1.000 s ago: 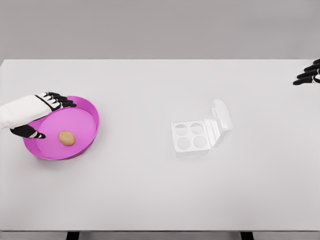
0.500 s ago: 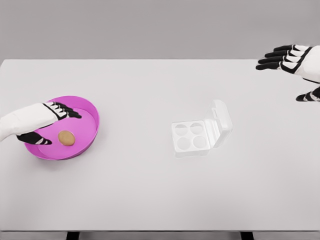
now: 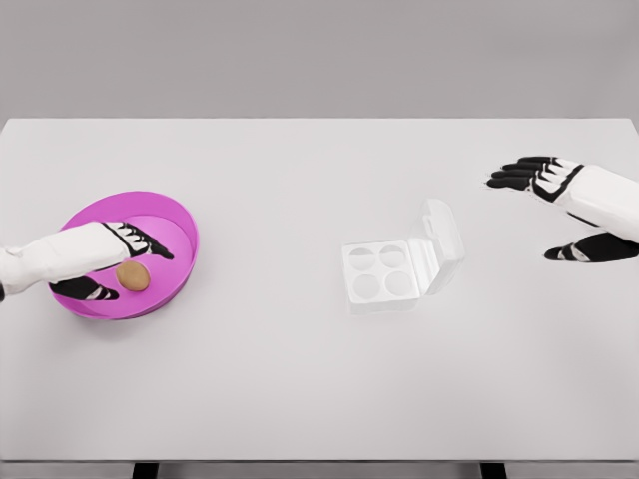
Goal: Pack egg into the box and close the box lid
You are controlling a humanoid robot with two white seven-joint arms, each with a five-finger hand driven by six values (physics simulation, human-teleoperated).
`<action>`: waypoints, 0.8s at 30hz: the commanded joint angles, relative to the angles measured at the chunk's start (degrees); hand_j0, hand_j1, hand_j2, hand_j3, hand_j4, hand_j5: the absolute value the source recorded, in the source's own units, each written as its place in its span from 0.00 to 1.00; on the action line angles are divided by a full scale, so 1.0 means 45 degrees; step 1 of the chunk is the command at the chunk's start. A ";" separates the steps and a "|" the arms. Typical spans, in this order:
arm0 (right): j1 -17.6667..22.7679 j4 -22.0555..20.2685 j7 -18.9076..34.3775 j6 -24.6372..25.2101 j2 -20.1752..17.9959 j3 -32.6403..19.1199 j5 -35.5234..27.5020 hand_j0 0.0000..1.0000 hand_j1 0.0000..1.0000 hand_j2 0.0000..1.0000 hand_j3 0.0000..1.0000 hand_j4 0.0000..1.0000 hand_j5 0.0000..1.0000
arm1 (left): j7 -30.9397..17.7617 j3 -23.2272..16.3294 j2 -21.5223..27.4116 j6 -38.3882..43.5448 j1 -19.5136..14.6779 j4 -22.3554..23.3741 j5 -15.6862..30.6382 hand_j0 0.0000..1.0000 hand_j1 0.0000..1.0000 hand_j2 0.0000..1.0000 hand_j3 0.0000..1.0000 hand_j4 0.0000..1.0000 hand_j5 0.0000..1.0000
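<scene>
A brown egg (image 3: 133, 276) lies in a magenta bowl (image 3: 170, 213) at the table's left. My left hand (image 3: 125, 264) reaches into the bowl with its fingers spread around the egg, thumb just left of it, not closed on it. A clear egg box (image 3: 381, 271) with four empty cups sits right of the middle, its lid (image 3: 443, 235) standing open on the right side. My right hand (image 3: 544, 212) hovers open to the right of the box, apart from the lid, palm facing left.
The white table (image 3: 300, 379) reaches its front edge near the bottom of the picture. Nothing else stands on it.
My left hand has dropped lower into the bowl and closed in on the egg. My right hand has come in from the far right corner, down and left toward the box.
</scene>
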 commanded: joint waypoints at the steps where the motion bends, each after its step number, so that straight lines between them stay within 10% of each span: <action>1: 0.0098 0.0054 -0.0010 0.0054 0.0430 -0.1243 0.0822 1.00 1.00 1.00 1.00 1.00 1.00 | 0.0005 -0.0031 0.0000 0.0036 0.0000 0.0000 0.0068 0.84 0.84 0.84 0.84 0.84 0.84; 4: 0.0704 0.0035 -0.0010 0.0054 0.1622 -0.2298 0.2348 1.00 1.00 1.00 1.00 1.00 1.00 | 0.0005 -0.0051 0.0000 0.0036 -0.0019 0.0019 0.0048 0.82 0.82 0.82 0.82 0.82 0.82; 24: 0.1427 0.0190 -0.0010 0.0054 -0.0702 0.0514 0.2582 1.00 1.00 1.00 1.00 1.00 1.00 | 0.0005 -0.0422 -0.0019 0.0036 -0.0098 0.0507 -0.0030 0.78 0.78 0.78 0.78 0.78 0.78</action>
